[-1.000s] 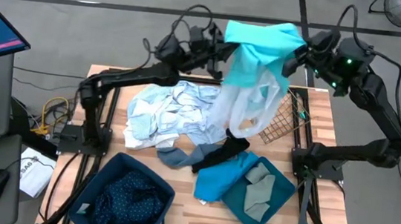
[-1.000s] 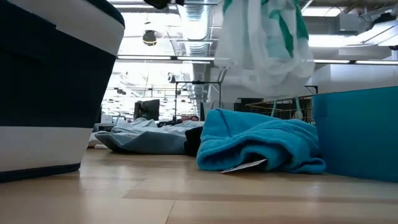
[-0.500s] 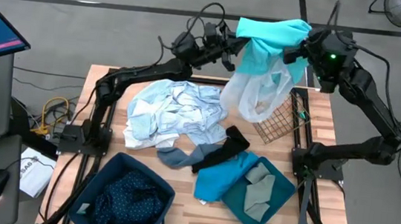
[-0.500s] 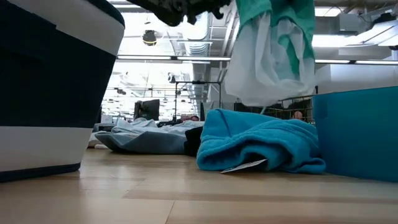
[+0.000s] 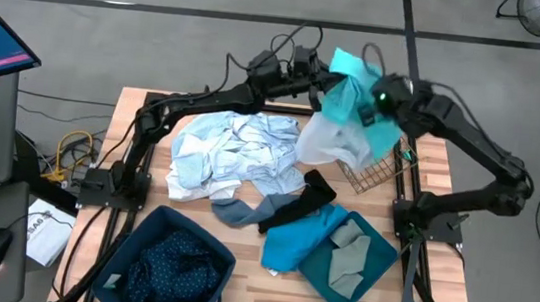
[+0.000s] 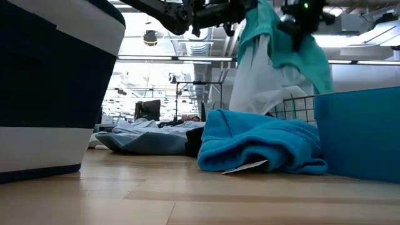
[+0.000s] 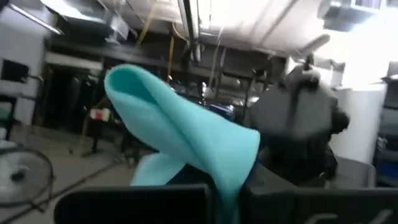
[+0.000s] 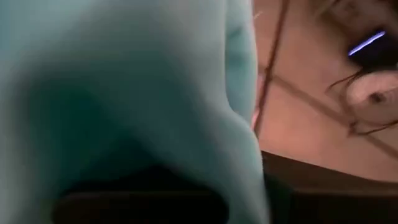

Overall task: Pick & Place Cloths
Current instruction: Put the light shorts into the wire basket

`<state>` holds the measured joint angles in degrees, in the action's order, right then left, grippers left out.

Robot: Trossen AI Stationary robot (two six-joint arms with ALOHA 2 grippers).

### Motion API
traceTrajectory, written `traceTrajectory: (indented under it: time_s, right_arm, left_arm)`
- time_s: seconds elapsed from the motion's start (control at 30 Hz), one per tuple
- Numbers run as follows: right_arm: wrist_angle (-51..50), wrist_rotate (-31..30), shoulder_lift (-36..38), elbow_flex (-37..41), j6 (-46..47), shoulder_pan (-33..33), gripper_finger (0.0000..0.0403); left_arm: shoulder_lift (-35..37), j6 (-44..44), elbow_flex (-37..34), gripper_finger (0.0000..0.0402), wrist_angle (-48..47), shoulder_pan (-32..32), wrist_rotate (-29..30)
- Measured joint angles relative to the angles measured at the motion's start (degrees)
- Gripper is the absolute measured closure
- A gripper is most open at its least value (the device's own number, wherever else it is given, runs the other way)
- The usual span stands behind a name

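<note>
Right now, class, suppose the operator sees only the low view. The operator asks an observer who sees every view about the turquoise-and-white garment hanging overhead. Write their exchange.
Operator: Which arm has it?
Observer: Both. In the high view the left gripper and the right gripper meet on the turquoise-and-white garment at the table's far edge.
Operator: Anything in the bin at my left?
Observer: Yes, the left navy bin holds a navy dotted cloth.
Operator: And the right one?
Observer: A grey cloth lies inside the right teal bin.
</note>
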<state>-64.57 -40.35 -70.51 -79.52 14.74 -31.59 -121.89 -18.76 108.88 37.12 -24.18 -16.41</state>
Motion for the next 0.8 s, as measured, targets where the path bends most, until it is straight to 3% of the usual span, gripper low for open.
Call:
traceTrajectory:
  time_s: [0.13, 0.4, 0.63, 0.8]
  right_arm:
    - [0.60, 7.13, 3.16, 9.62, 4.52, 0.02, 0.0403]
    - [2.19, 11.90, 8.33, 24.25, 10.80, 0.72, 0.0403]
    - [6.33, 13.50, 8.64, 29.76, 11.18, -0.51, 0.0398]
    - [7.53, 14.16, 8.70, 30.28, 10.96, -1.21, 0.0342]
  left_arm:
    - [0.00, -2.34, -0.01, 0.0402, -3.52, 0.14, -1.34]
    - [-0.02, -4.62, -0.04, 0.0402, -13.87, 0.42, -1.94]
    - [0.00, -1.32, -0.78, 0.0401, -27.18, 0.53, 0.55]
    - [0.13, 2.18, -0.92, 0.0372, -33.05, 0.37, -0.66]
